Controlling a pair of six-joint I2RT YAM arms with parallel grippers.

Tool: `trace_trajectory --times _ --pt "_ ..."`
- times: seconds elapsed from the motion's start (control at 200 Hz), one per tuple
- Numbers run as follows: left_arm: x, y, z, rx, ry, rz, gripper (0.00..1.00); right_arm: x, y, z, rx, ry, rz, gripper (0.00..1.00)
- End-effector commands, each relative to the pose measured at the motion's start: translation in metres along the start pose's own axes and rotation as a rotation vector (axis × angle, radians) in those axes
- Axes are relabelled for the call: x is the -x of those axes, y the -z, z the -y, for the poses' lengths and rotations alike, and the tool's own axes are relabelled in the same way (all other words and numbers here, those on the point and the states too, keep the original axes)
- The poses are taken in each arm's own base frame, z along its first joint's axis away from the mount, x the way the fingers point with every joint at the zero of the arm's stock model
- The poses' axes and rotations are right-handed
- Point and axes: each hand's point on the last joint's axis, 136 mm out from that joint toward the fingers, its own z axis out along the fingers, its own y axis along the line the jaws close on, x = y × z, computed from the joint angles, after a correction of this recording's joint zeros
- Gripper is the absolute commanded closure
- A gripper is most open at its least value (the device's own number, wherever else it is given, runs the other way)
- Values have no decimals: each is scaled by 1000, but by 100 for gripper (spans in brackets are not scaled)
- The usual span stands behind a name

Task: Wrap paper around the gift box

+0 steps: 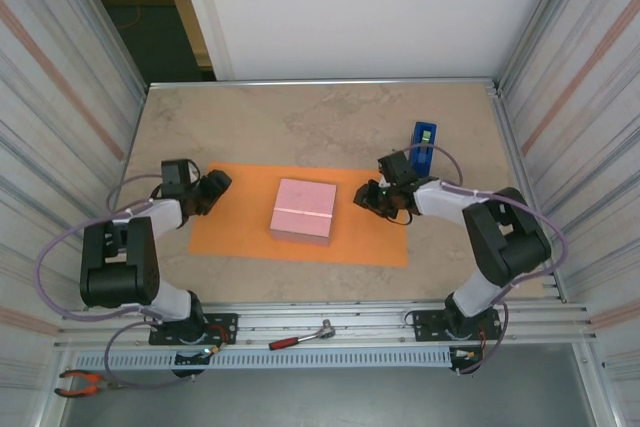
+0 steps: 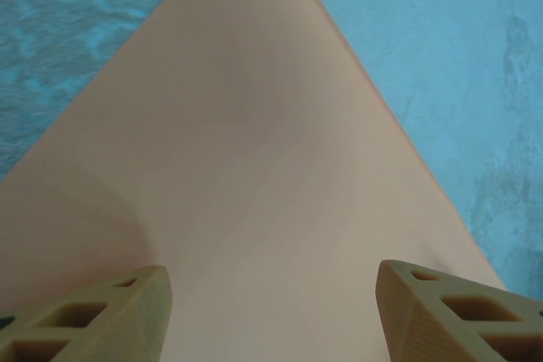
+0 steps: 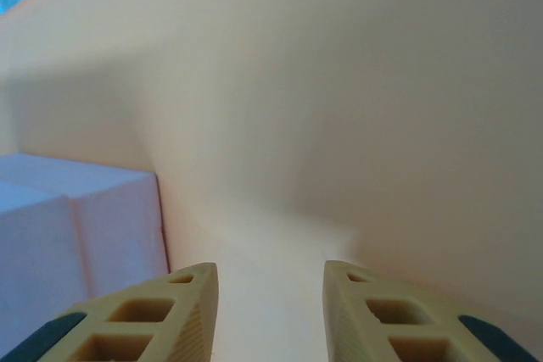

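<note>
The pale pink gift box (image 1: 303, 209) lies flat on the middle of the orange paper (image 1: 240, 232), which is spread on the table. My left gripper (image 1: 215, 187) sits low over the paper's left edge. In the left wrist view its fingers (image 2: 110, 315) stand wide apart and open, with bare paper (image 2: 254, 167) between them. My right gripper (image 1: 365, 195) is low over the paper just right of the box. In the right wrist view there is a narrower gap between its fingers (image 3: 161, 315), with paper (image 3: 339, 125) below and nothing pinched. The box (image 3: 76, 235) sits to their left.
A blue tape dispenser (image 1: 424, 144) stands on the table behind the right gripper. A red-handled tool (image 1: 300, 337) lies on the front rail and red pliers (image 1: 80, 382) lie at the near left. Corrugated walls close in both sides.
</note>
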Motion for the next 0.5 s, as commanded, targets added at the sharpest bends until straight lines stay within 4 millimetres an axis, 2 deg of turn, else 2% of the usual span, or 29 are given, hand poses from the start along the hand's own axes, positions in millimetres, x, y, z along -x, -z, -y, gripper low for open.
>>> trace_trajectory --times 0.0,0.12,0.256,0.386,0.496 --pt "1 13 31 -84 -72 -21 34 7 -9 -6 -7 26 -12 65" --pt "-14 10 48 -121 -130 -77 33 15 -18 -2 -28 19 -20 67" --pt "-33 -2 55 -127 -157 -130 33 21 -27 9 -55 3 -37 70" --pt "-48 -18 53 -107 -162 -163 33 28 -34 19 -75 -19 -37 71" --pt "-51 -31 50 -94 -153 -178 33 37 -39 25 -82 -37 -34 73"
